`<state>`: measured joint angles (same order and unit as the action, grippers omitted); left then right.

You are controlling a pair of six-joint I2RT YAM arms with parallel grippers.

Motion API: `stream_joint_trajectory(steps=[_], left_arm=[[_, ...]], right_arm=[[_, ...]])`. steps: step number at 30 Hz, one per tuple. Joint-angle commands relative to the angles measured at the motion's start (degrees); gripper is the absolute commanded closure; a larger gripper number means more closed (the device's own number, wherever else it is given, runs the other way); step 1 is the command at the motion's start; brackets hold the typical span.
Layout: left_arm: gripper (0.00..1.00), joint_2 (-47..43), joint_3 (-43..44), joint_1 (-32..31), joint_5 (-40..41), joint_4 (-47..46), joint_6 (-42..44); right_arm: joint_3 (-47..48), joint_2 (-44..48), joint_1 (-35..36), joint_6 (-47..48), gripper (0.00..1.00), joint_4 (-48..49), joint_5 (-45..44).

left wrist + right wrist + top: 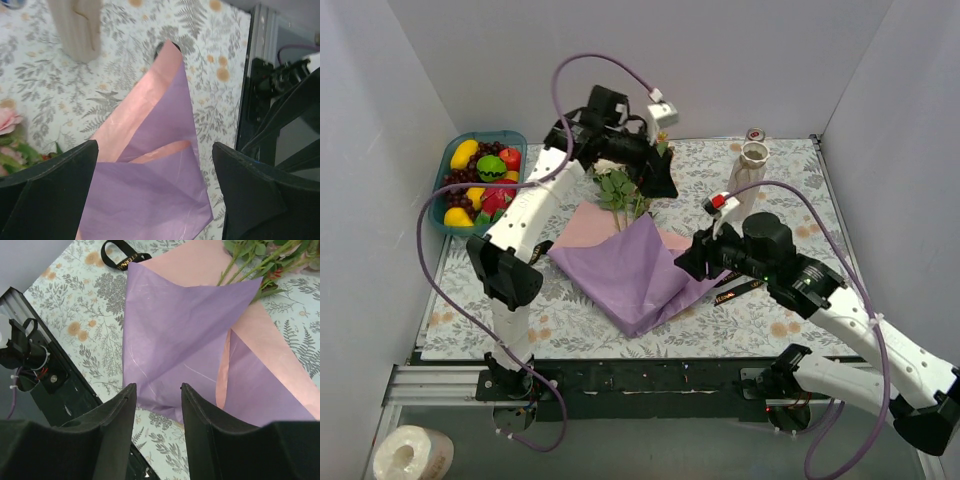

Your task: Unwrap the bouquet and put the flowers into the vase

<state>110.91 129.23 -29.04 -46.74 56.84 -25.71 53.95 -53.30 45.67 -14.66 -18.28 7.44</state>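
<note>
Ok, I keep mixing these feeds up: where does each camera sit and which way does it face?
Top: fixed above and behind both arms, looking down on the table; left arm and right arm show.
Left wrist: on the left arm, looking down past its wide-apart fingers at paper and vase.
Right wrist: on the right arm, looking down between its fingers at paper, stems, ribbon.
Shared: all see the paper.

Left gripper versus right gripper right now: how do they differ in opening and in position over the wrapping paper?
The left gripper has its jaws spread wide; the right gripper shows a much narrower gap. The left gripper sits at the far side, by the flowers; the right gripper is at the near right edge of the wrapping paper. Shared: both look down on the opened paper, and neither holds anything.
</note>
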Motion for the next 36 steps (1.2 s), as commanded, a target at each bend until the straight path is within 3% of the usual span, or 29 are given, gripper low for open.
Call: stream_joint_trajectory(steps=[1,5,13,16,26,30,33,36], left_arm=[[0.02,-0.79,-1.6,-6.38,2.98,8.37,17.7],[0.02,1.67,-6.26,-7.26,0.35,10.82,28.84],[0.02,8.09,-9.25,-9.28,0.07,16.46,47.41],[0.02,8.35,-11.97,-10.24,2.17,13.04,49.35],[0.04,14.51,-7.59,-11.83,3.32,19.97,57.79],[0.16,15.56,-6.44,-12.18,5.78,22.26,59.03],[0.32,14.25,-7.93,-12.18,7.36,22.35,60.25],[0.33,13.28,-8.9,-12.27,9.03,22.35,60.52]], right_arm=[[-0.08,10.21,-0.58,1.2,0.51,0.53,-1.47],[0.71,18.21,-0.58,2.26,0.46,-0.35,-0.77],[7.22,17.26,-0.58,2.96,0.43,-6.41,1.26],[7.57,17.7,-0.58,3.14,0.43,-6.06,1.52],[9.77,17.09,-0.58,3.93,0.45,-7.82,1.17],[9.59,17.79,-0.58,4.11,0.46,-8.43,0.21],[9.5,18.05,-0.58,4.11,0.46,-8.52,-0.32],[9.77,17.79,-0.67,4.28,0.47,-8.61,-0.06]])
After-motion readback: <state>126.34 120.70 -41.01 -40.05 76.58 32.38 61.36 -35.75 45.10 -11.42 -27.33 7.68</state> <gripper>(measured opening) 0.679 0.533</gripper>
